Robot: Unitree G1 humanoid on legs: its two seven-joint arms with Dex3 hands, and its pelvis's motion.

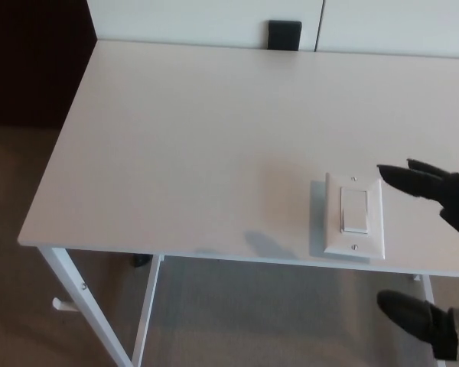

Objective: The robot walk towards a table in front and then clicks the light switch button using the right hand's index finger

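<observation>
**Ana:** While the right hand (437,193) hangs in the air just to the right of the light switch (355,215), what could go wrong?

**Ben:** It could miss. The white switch plate lies flat on the desk (191,145), close to the front edge. The button in the middle of it is small. The fingers (404,178) are spread a bit and point left, toward the top right corner of the switch. They hold nothing. They are not touching it yet, I think.

**Ana:** So where might they land?

**Ben:** Maybe on the frame around the button, or on the bare desk beside the switch. Then nothing clicks.

**Ana:** Could more than one finger hit it?

**Ben:** Yes. The fingers are thick and sit near each other. If they come down together, they may press the wrong part.

**Ana:** Is the switch stuck down?

**Ben:** I cannot tell. It looks like it only rests there. A push from the side could slide it left, or even off the front edge just below it.

**Ana:** What is that dark thing below the switch, under the desk edge?

**Ben:** It is black like the hand, but I cannot say for sure what it is.

**Ana:** And the left hand?

**Ben:** I do not see it anywhere.

**Ana:** So what is best?

**Ben:** I think the finger should come straight down on the button, not sweep in from the right.
</observation>
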